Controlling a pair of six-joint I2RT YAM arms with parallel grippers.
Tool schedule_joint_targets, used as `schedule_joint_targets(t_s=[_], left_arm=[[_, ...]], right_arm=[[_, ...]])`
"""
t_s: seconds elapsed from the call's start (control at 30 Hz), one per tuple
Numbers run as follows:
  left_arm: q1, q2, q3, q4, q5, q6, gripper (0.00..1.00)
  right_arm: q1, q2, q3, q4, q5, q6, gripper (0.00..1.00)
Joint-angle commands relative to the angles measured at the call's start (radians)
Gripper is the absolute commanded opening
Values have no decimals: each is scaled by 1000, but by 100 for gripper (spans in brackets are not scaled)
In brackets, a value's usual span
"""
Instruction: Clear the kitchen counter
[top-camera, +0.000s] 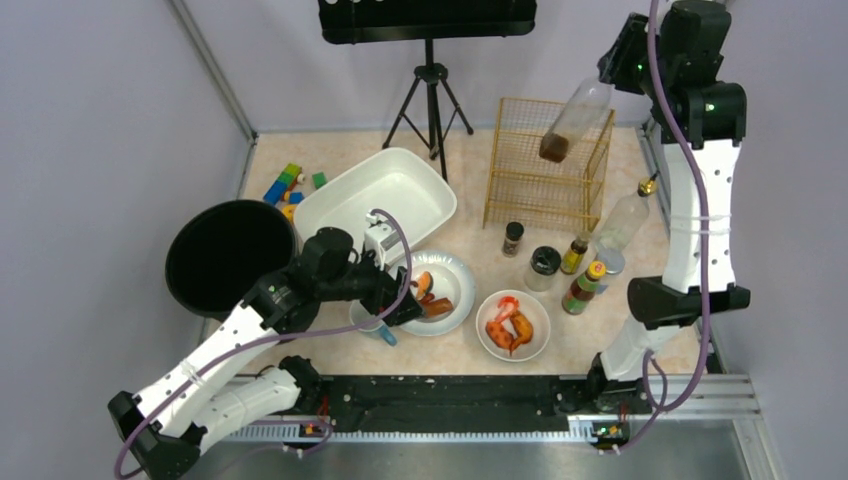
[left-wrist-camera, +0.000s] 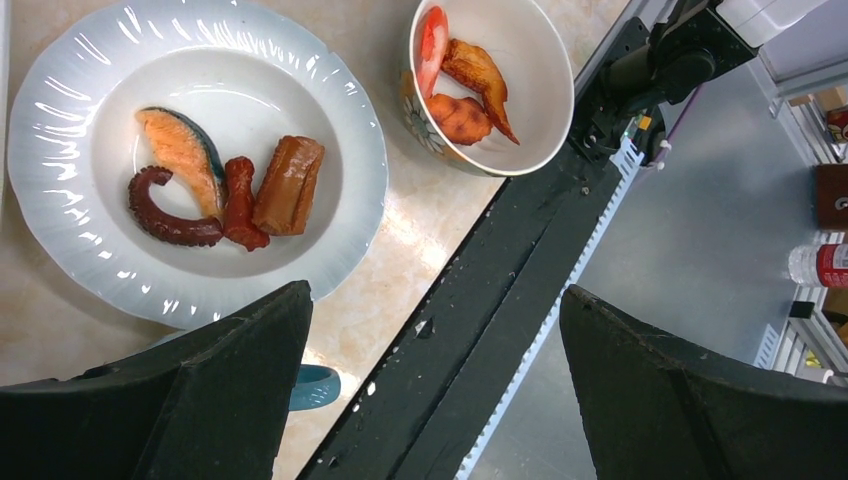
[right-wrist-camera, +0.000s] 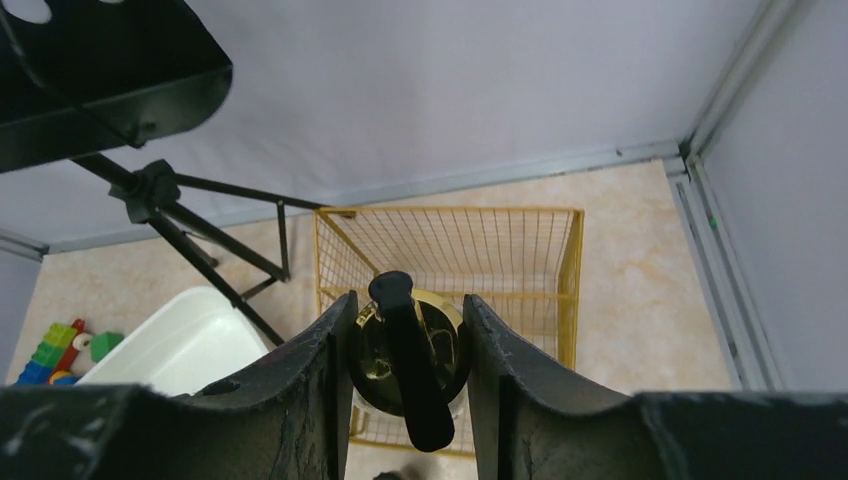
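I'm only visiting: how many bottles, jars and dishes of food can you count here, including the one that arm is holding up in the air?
Bottles: 4 (held bottle in the right gripper, clear bottle, two sauce bottles)
Jars: 3 (spice jar, black-lidded jar, grey-lidded jar)
Dishes of food: 2 (white plate, white bowl)
Total: 9

- I see the kitchen counter (top-camera: 470, 215), pale marbled stone.
- On it: white tub (top-camera: 385, 190), gold wire rack (top-camera: 545, 190), plate (top-camera: 457, 264), bowl (top-camera: 543, 340), small bottles (top-camera: 583, 290), toy blocks (top-camera: 285, 185), tripod (top-camera: 431, 72).
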Motion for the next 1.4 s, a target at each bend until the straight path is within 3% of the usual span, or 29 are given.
schedule_joint_targets(t_s=[0.0,0.9,1.37], left_arm=[[0,4,2,17,-20,21,98],[-1,29,8,5,-40,29,97],[0,26,9,-1,-58,30,97]], right_arm=[[11,17,117,211,-22,-91,0],[11,115,35,569,103,-252,0],[9,144,-111,713,89,-300,0]])
